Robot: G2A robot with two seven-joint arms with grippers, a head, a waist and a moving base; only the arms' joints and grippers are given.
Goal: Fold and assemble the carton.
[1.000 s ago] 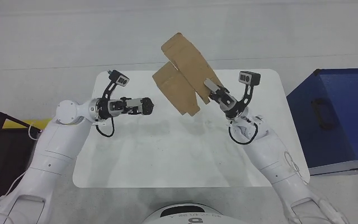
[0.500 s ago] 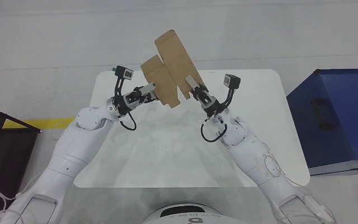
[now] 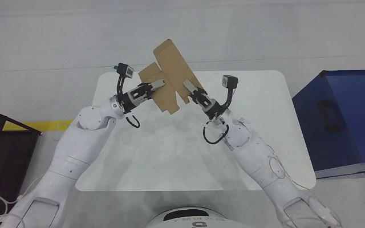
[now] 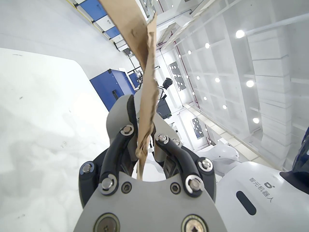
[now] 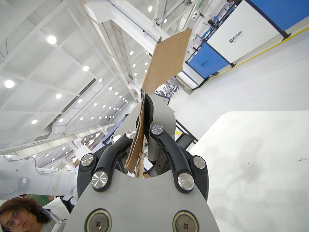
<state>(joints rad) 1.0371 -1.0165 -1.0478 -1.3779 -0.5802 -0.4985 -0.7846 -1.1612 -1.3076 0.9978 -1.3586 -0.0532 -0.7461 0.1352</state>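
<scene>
A flat, unfolded brown carton is held in the air above the far edge of the white table, tilted, with its flaps pointing away from me. My left gripper is shut on the carton's lower left panel; in the left wrist view the cardboard runs edge-on between the fingers of that gripper. My right gripper is shut on the lower right edge of the carton. In the right wrist view the same sheet stands pinched in the right gripper, one flap bent outward.
A blue bin stands on the floor to the right of the table. A dark object and a yellow floor line lie to the left. The table's near half carries nothing.
The right arm carried the carton left. The left gripper moved in from the table's left side and closed on the carton's left panel.
</scene>
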